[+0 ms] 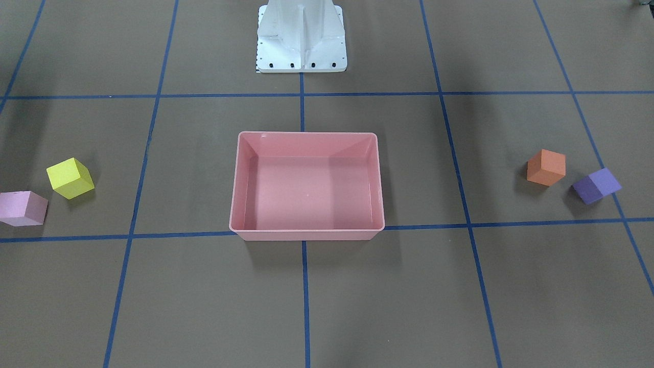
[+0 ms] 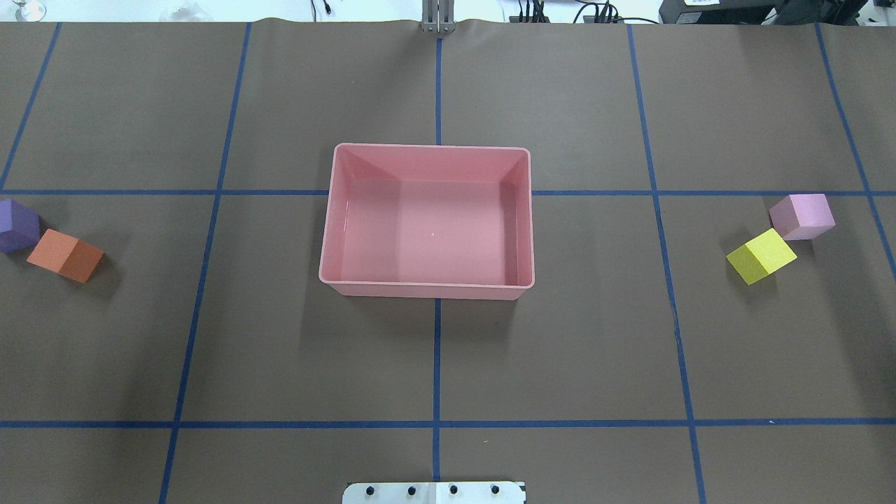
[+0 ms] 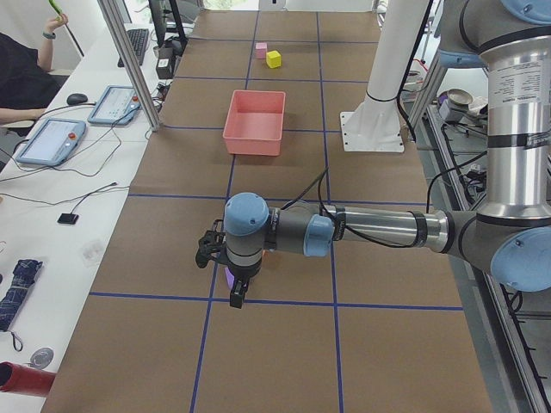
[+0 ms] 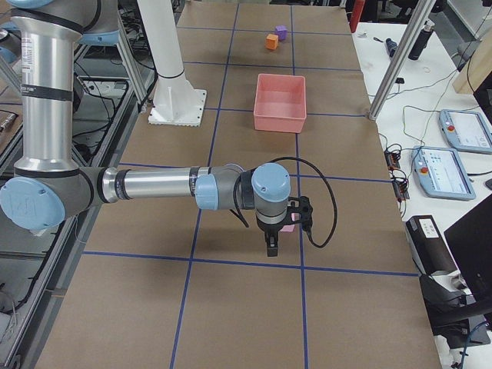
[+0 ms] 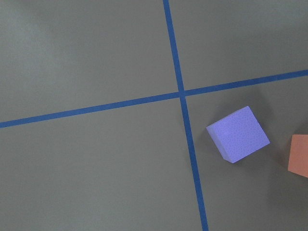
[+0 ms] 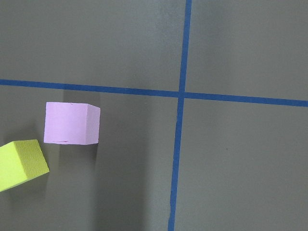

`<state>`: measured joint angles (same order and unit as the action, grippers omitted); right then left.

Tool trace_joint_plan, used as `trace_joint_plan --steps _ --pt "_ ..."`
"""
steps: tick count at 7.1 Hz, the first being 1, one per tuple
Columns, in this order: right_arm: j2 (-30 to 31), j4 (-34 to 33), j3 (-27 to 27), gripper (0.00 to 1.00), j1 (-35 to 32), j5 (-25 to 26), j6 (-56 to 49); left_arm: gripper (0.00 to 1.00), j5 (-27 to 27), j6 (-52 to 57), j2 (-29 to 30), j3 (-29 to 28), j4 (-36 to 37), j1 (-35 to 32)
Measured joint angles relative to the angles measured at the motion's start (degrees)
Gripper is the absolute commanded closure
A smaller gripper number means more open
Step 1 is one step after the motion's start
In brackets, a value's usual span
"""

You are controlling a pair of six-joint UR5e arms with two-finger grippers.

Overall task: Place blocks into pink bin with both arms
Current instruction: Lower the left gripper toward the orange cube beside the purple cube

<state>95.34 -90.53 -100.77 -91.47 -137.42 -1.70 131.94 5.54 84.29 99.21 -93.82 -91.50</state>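
Note:
The pink bin [image 1: 306, 235] [image 2: 427, 290] sits empty at the table's middle. The orange block [image 2: 65, 255] and the purple block [image 2: 17, 225] lie on my left side. The yellow block [image 2: 761, 255] and the light pink block [image 2: 803, 216] lie on my right side. My left gripper [image 3: 237, 292] hangs over the purple block [image 5: 238, 134], seen only in the exterior left view. My right gripper [image 4: 271, 246] hangs over the light pink block [image 6: 71, 123], seen only in the exterior right view. Both are open. No fingers show in the wrist views.
The white base pedestal [image 1: 301, 41] stands behind the bin. Blue tape lines [image 2: 437, 364] grid the brown table. A side desk with tablets [image 3: 52, 138] and a seated person [image 3: 21, 77] runs along the table's far edge.

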Motion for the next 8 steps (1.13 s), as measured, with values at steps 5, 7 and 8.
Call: trace_joint_plan --steps 5,7,8 --pt "0.1 0.0 0.2 0.00 0.1 0.0 0.0 0.00 -0.1 0.5 -0.2 0.7 0.1 0.0" --pt "-0.1 0.0 0.2 0.00 0.2 0.1 0.0 0.00 0.0 0.3 -0.4 1.1 0.0 0.0" --pt "-0.1 0.0 0.2 0.00 0.2 0.1 0.0 0.00 0.1 0.1 -0.2 1.4 0.0 0.0"
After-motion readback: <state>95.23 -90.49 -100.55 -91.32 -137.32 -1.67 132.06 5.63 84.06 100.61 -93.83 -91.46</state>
